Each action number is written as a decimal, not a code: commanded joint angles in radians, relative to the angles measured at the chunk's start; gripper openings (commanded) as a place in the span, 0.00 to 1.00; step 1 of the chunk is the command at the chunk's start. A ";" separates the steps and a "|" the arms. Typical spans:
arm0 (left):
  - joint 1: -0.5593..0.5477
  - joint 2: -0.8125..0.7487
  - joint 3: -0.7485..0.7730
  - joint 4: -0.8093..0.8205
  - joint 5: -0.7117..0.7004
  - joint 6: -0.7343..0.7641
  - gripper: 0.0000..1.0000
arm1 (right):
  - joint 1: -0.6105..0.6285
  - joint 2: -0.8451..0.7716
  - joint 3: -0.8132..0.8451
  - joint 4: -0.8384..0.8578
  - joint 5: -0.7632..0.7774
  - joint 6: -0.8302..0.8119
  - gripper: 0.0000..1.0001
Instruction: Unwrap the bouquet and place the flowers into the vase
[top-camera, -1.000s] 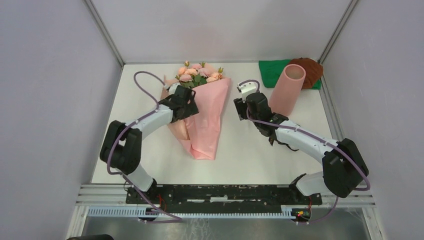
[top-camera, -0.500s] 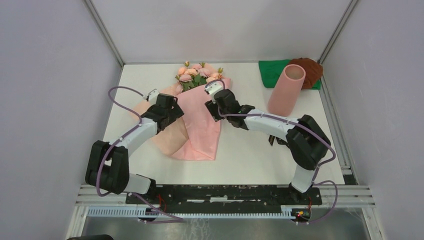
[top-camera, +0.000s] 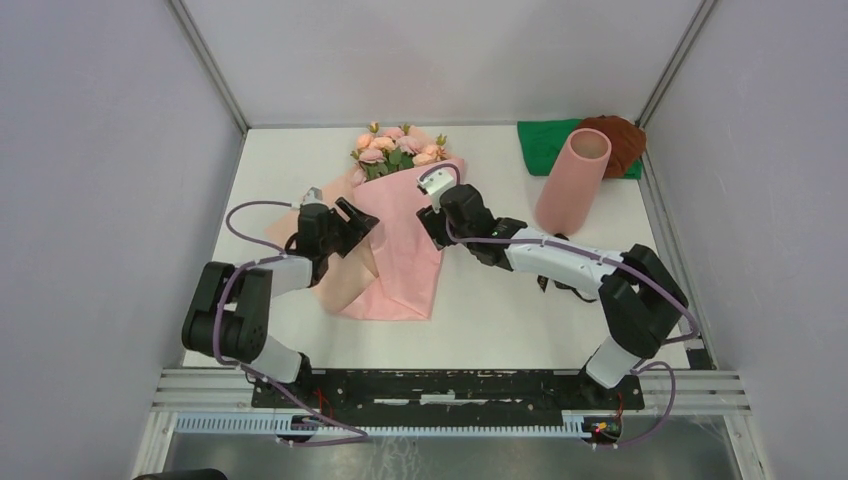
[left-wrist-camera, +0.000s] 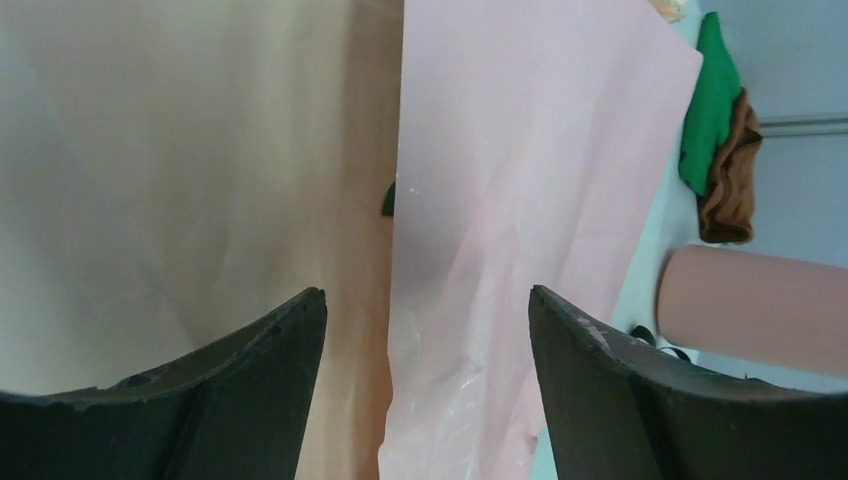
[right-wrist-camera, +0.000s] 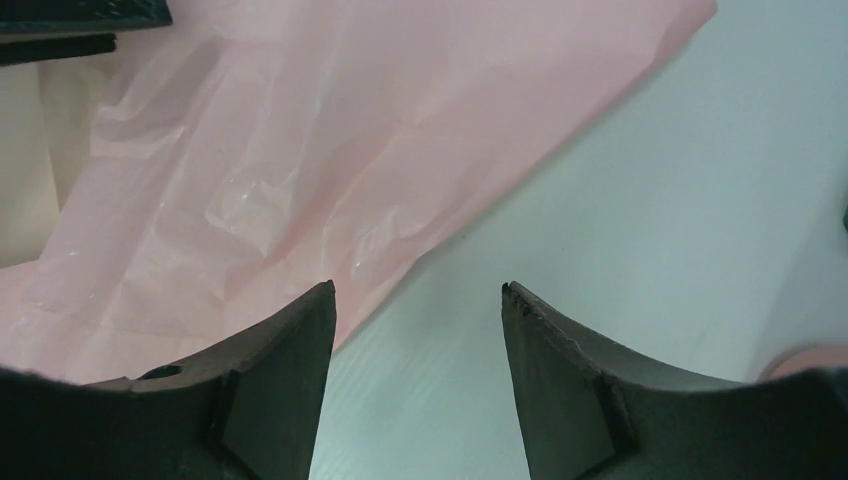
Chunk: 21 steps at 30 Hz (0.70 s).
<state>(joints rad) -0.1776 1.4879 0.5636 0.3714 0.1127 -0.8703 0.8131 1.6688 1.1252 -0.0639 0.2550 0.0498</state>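
The left gripper (top-camera: 355, 222) hangs with jaws apart, empty, over the one bouquet's (top-camera: 405, 255) peach flap. The right gripper (top-camera: 432, 203), also spread and empty, is at its pink paper's right edge. One vase (top-camera: 573, 182) stands well to the right, by one green cloth (top-camera: 540, 146) and one brown bundle (top-camera: 624, 140).

A white table (top-camera: 500, 330) stands enclosed by plain pale grey walls (top-camera: 100, 150), evenly lit.

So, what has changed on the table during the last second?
The right gripper swung left from beside the vase to the right edge of the wrapping paper. The left gripper turned almost in place, and the paper spread open leftward, baring a peach sheet. The vase, flowers and green cloth stayed.
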 joint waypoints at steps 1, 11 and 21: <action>0.012 0.110 -0.007 0.253 0.186 -0.093 0.78 | 0.001 -0.077 -0.035 0.032 0.014 -0.007 0.68; 0.016 0.501 0.003 0.999 0.431 -0.450 0.59 | -0.011 -0.208 -0.091 0.009 0.087 -0.027 0.68; -0.081 0.125 0.121 0.353 0.331 -0.182 0.64 | -0.044 -0.310 -0.133 0.001 0.113 -0.032 0.68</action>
<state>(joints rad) -0.2100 1.8050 0.5861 1.0016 0.4942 -1.1984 0.7837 1.3895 1.0031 -0.0719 0.3428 0.0235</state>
